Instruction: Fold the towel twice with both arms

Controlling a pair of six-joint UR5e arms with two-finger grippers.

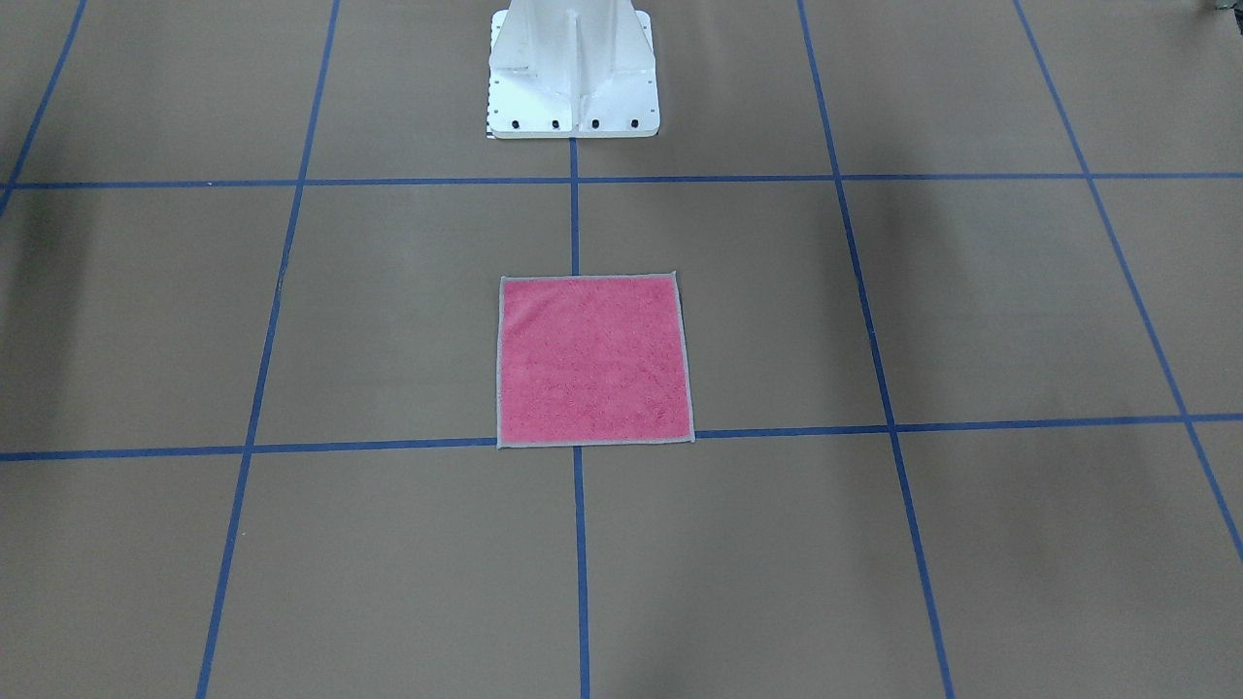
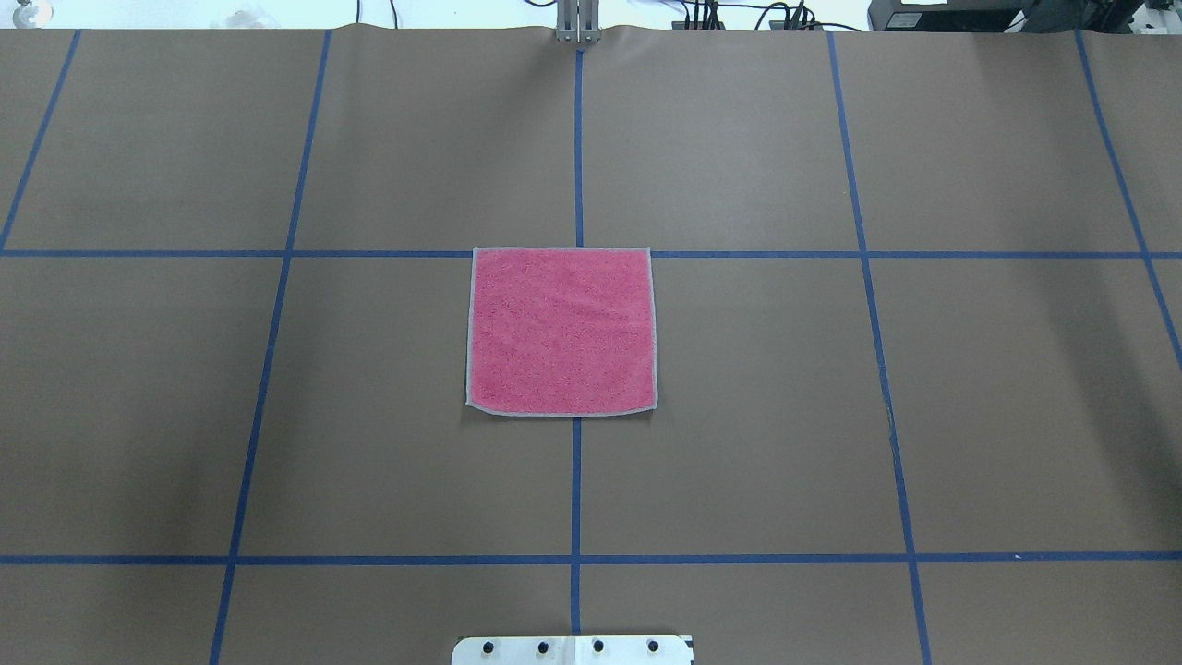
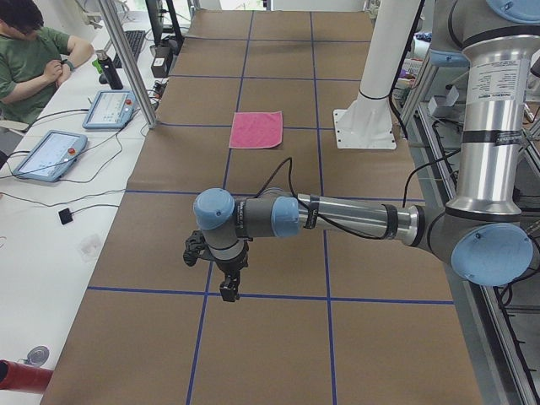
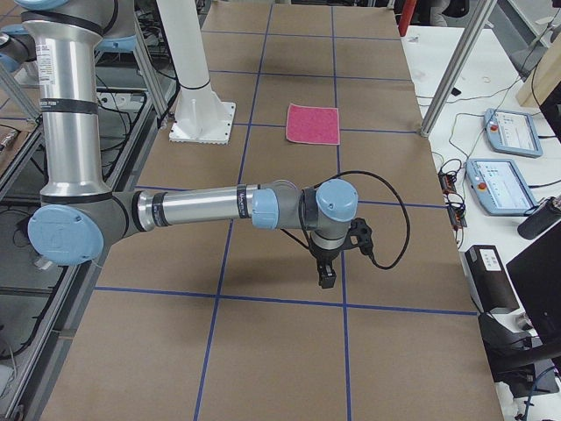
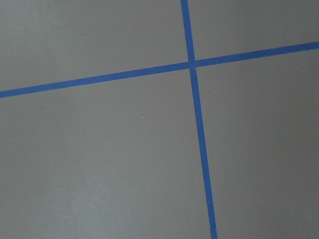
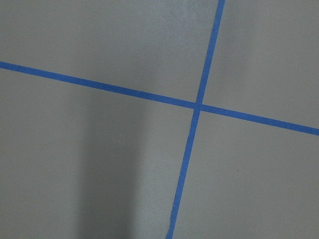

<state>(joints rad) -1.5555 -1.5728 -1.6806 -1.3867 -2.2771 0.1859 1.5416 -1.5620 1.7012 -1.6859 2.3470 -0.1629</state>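
**Desk:** Report surroundings.

**Operator:** I see a table covered in brown paper (image 2: 739,139), marked with a grid of blue tape lines (image 2: 577,480). The white bolted pedestal base (image 1: 573,78) stands at the robot's edge. On the opposite side, a seated person in a green shirt (image 3: 25,63) and two blue-framed tablet screens (image 3: 108,110) are at a white bench (image 3: 34,245). An aluminium post (image 3: 126,63) rises beside them.

**Desk:** Towel location?

**Operator:** The small square pink terry towel with light grey edging (image 2: 561,331) lies flat, pink face up, mid-table in front of the pedestal. It straddles the centre tape line, and its edge farthest from the robot lies on a cross line — well apart from both grippers.

**Desk:** Arm pose and end effectors?

**Operator:** The silver-grey left arm (image 3: 354,218) has its upper tube upright and its forearm stretched level across the table. Its black left gripper (image 3: 229,291) points down above a tape line. The right arm (image 4: 202,209) mirrors this, with the black right gripper (image 4: 326,276) pointing down near a tape line. Both grippers show only in the side views — I cannot tell whether the fingers are spread or closed. Each wrist camera shows paper and a tape crossing.

**Desk:** Readable markings?

**Operator:** A white label (image 3: 498,80) on the left arm's upright tube carries print too small to read.
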